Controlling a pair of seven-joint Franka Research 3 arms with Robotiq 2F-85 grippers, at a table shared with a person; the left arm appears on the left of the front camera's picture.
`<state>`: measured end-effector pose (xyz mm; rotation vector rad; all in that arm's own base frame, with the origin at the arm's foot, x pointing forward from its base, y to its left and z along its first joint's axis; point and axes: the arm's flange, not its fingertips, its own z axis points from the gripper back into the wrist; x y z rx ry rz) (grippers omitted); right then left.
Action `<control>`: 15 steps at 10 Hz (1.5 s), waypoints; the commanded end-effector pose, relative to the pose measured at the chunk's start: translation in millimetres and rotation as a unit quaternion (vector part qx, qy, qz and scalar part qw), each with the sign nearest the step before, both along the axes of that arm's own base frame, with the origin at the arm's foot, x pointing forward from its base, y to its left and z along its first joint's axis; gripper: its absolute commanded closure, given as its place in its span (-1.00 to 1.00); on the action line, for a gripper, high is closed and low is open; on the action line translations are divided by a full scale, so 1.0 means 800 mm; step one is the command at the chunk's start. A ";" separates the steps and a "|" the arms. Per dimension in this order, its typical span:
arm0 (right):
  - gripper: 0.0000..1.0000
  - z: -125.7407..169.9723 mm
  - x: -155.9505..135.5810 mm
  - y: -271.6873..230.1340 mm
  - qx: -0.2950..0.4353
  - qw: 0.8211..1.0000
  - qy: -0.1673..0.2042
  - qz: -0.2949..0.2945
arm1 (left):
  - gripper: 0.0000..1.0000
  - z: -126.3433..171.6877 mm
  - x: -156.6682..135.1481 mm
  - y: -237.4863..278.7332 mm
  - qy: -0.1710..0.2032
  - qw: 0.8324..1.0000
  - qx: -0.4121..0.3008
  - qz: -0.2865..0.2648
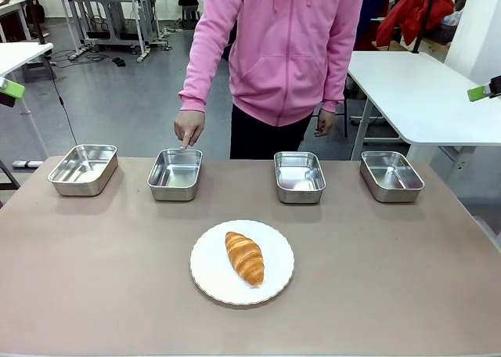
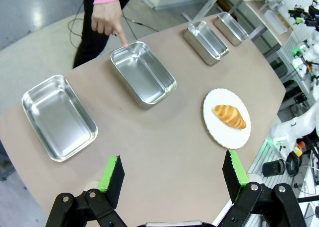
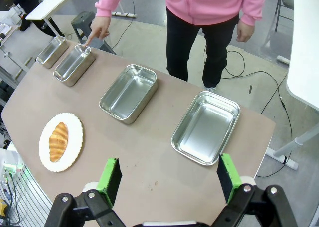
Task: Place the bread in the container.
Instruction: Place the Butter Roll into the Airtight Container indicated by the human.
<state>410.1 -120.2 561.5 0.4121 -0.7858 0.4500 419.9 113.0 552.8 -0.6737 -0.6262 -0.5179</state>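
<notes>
Left gripper (image 2: 173, 173) hangs high above the table (image 1: 391, 286), its black fingers with green pads spread wide apart and nothing between them. The right gripper (image 3: 168, 176) hangs over the other end in the same way, with its jaws wide apart and empty. In the front view a green pad of each shows at a side edge of the picture, well above the tabletop.

The table is a wide brown surface. At its far side stands a person (image 1: 290, 52) in a pink hooded top and dark trousers. One hand (image 1: 189, 128) reaches down with the forefinger out, its tip at the far rim of the container (image 1: 174, 175). The other arm hangs at the person's side.

Four shiny steel trays sit in a row along the far edge, well apart from one another, and all are empty. The container is the second from the robot's left. One of the other trays (image 1: 83, 169) lies to its left, one (image 1: 299, 177) lies to its right, and the last (image 1: 391, 175) sits toward the right end.

A round white plate (image 1: 215, 283) with a scalloped rim lies near the middle of the table. It is nearer the robot than the row, in line with the gap between the second and third trays.

The bread (image 1: 245, 257) lies on the plate, near its centre. It is set at a slant, with one tapered end toward the far left and the other toward the near right. It is well apart from the container and from both grippers.
</notes>
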 end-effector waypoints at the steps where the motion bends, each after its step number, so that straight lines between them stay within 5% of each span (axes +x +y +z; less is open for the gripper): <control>1: -1.00 0.000 0.001 0.001 0.007 1.000 -0.006 0.002 | -1.00 0.001 -0.002 0.001 -0.002 1.000 -0.002 -0.003; 5: -1.00 0.000 0.001 0.001 0.007 1.000 -0.006 0.002 | -1.00 0.034 -0.014 -0.058 0.018 0.999 0.018 0.031; 9: -1.00 0.000 0.001 0.001 0.007 1.000 -0.006 0.002 | -1.00 0.062 -0.043 -0.260 0.078 0.987 0.081 0.116; 13: -1.00 0.000 0.001 0.001 0.007 1.000 -0.006 0.002 | -1.00 -0.038 -0.049 -0.459 0.113 0.962 0.101 0.225; 14: -1.00 0.000 0.001 0.001 0.007 1.000 -0.006 0.002 | -1.00 -0.135 -0.043 -0.530 0.147 0.928 0.173 0.296; 15: -1.00 0.000 0.001 0.001 0.007 1.000 -0.006 0.002 | -1.00 -0.140 -0.041 -0.529 0.152 0.929 0.184 0.283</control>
